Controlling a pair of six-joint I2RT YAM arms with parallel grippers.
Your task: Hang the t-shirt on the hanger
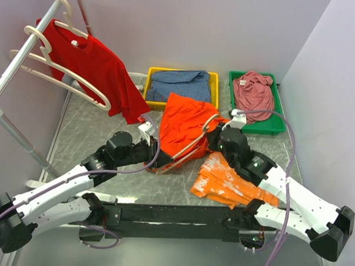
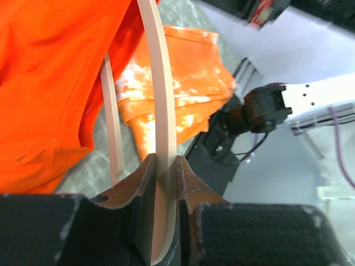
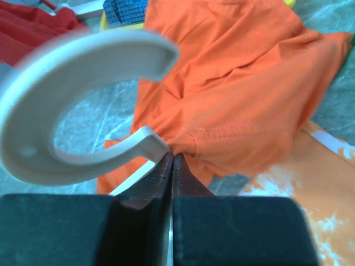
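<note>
The bright orange-red t-shirt [image 1: 186,124] hangs bunched over the cream hanger [image 1: 192,144] at the table's middle. My left gripper [image 1: 155,152] is shut on the hanger's lower end; in the left wrist view its jaws [image 2: 165,163] clamp the cream arm [image 2: 161,105], with the t-shirt [image 2: 50,83] to the left. My right gripper [image 1: 216,134] is shut on a pinch of the t-shirt's cloth by the hanger's neck. In the right wrist view the gripper [image 3: 173,158] holds a fold of the t-shirt [image 3: 238,83], with the round hook [image 3: 72,100] just left of it.
A lighter-orange smudged cloth [image 1: 222,179] lies flat under the right arm. A darker red t-shirt [image 1: 95,64] and spare hangers [image 1: 62,78] hang on the rack [image 1: 22,55] at left. A yellow tray [image 1: 180,70] and a green tray [image 1: 279,99] with clothes stand behind.
</note>
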